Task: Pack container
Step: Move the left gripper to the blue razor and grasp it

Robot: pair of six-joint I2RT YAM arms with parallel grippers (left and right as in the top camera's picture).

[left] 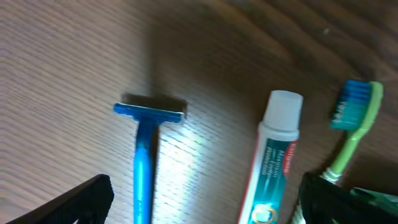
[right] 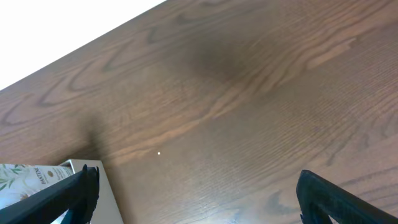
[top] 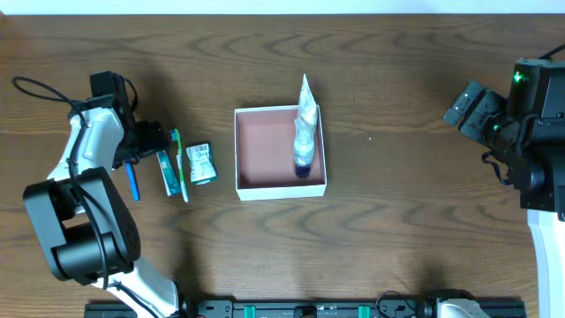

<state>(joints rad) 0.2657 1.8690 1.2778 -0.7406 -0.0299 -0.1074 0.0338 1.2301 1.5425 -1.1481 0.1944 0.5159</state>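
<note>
The container (top: pixel 265 146), a shallow white-walled square box with a reddish-pink floor, sits mid-table and holds a tube with a dark cap (top: pixel 304 132) leaning on its right wall; its corner shows in the right wrist view (right: pixel 81 167). Left of it lie a blue razor (top: pixel 133 179), a toothpaste tube (top: pixel 168 171), a green toothbrush (top: pixel 180 168) and a small green packet (top: pixel 201 163). My left gripper (top: pixel 146 141) is open above them; its fingers (left: pixel 205 205) straddle the razor handle (left: pixel 144 168) and toothpaste (left: pixel 270 168), with the toothbrush (left: pixel 354 118) at right. My right gripper (top: pixel 468 108) is open and empty at far right.
The dark wooden table (top: pixel 397 221) has bare wood around the container. A black rail (top: pixel 300 309) runs along the front edge. The right arm's forearm is at the right edge.
</note>
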